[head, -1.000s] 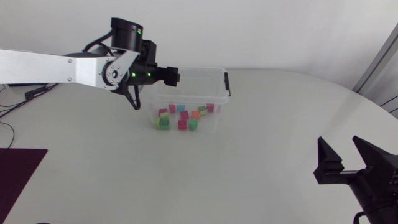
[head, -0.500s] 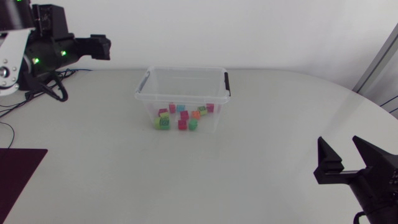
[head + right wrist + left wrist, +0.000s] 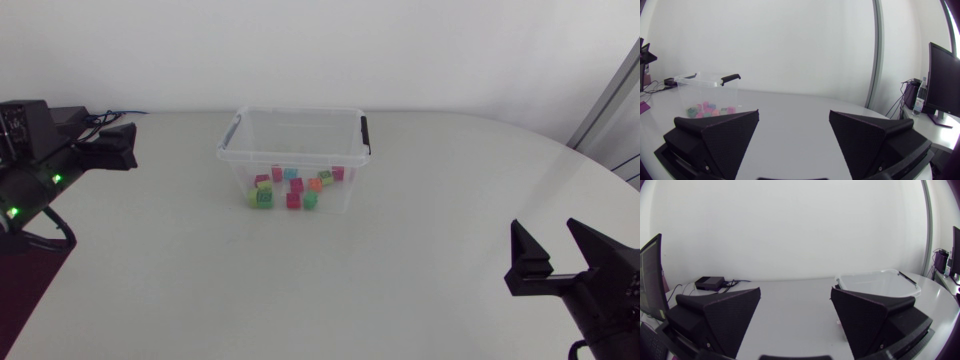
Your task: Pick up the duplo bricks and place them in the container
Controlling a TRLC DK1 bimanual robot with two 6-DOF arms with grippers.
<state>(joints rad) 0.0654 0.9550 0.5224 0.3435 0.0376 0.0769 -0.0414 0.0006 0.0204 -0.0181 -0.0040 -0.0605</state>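
Bricks [image 3: 293, 187] all lie inside container [image 3: 300, 112]. We judge them light, stiff, smooth plastic; we'd pinch one across flat sides. Left jaws, right jaws: wide open, empty, well apart from container.

Container [image 3: 300, 110] near the far edge of the counter [image 3: 400, 250], about midway along it. Duplo bricks [image 3: 293, 186] inside, clustered on its floor toward the near wall. Left tool [image 3: 118, 146] over the left edge, well apart from the container. Right tool [image 3: 546, 232] by the near right corner.
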